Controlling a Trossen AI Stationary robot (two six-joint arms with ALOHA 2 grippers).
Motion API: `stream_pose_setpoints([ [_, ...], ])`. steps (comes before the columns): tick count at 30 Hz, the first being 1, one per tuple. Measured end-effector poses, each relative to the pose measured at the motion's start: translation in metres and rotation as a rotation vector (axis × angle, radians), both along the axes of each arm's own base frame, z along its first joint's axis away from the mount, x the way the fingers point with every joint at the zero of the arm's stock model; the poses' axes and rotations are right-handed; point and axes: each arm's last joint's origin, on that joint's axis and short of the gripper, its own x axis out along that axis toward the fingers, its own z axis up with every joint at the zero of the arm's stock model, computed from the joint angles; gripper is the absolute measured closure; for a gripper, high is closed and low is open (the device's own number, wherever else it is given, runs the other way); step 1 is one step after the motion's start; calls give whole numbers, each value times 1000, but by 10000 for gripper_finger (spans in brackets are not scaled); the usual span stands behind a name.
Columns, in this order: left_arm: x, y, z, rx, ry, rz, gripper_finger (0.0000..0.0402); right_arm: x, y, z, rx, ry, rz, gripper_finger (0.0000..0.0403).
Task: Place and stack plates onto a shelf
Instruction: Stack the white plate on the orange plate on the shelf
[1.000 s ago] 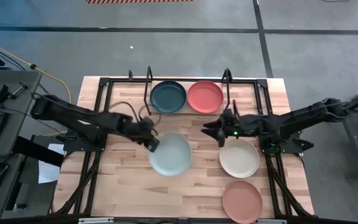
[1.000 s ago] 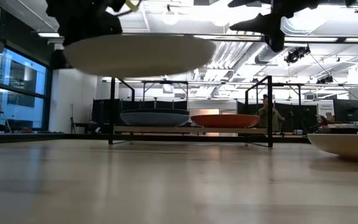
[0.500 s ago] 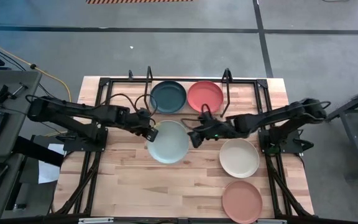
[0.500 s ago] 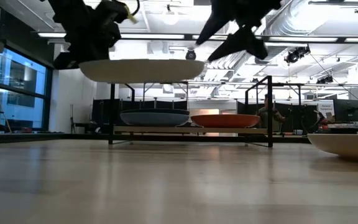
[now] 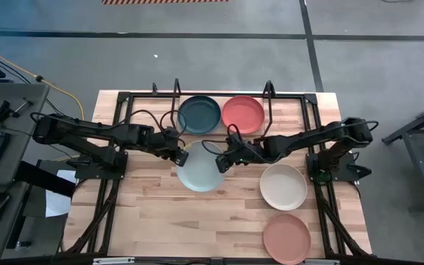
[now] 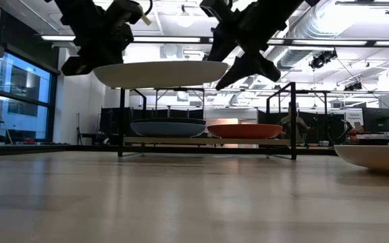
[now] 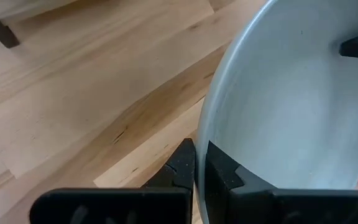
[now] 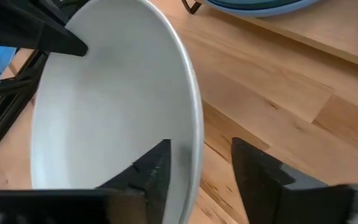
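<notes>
Left gripper [image 5: 180, 154] still clamps pale mint round matte plate [image 5: 201, 166] aloft; right gripper [image 5: 224, 161], fingers spread, has reached its right rim.

Right end effector [image 5: 222, 161] moved in to straddle the pale mint plate's [image 5: 200, 168] rim, plate carried seemingly nearer the shelf [image 5: 271, 110]

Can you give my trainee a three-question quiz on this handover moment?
1. True or false: the pale mint plate rests on the table.
2. Which gripper is clamped on its rim? A) left gripper B) right gripper
3. Which two plates already sit on the shelf?

Key:
1. False: in the low view it is held in the air.
2. A. The right gripper's fingers straddle the opposite rim, open.
3. The dark green plate and coral red plate, side by side.
</notes>
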Motion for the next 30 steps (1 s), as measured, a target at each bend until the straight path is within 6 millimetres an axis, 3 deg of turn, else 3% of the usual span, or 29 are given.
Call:
stream_pose_setpoints([
  [6,0,1,0,18,-7,11,390,0,0,0,-1,4,2,373],
  [8,1,0,1,25,-17,-7,381,-2,0,0,-16,14,10,392],
  [15,6,3,18,39,-90,-107,346,-27,-14,16,-48,124,-5,399],
  [20,10,11,62,154,-195,-196,329,-57,-26,31,-73,236,-50,401],
  [24,4,15,100,330,-277,-258,326,-78,-22,35,-70,324,-95,402],
  [30,-24,16,128,571,-334,-223,331,-103,6,-2,83,193,-224,402],
])
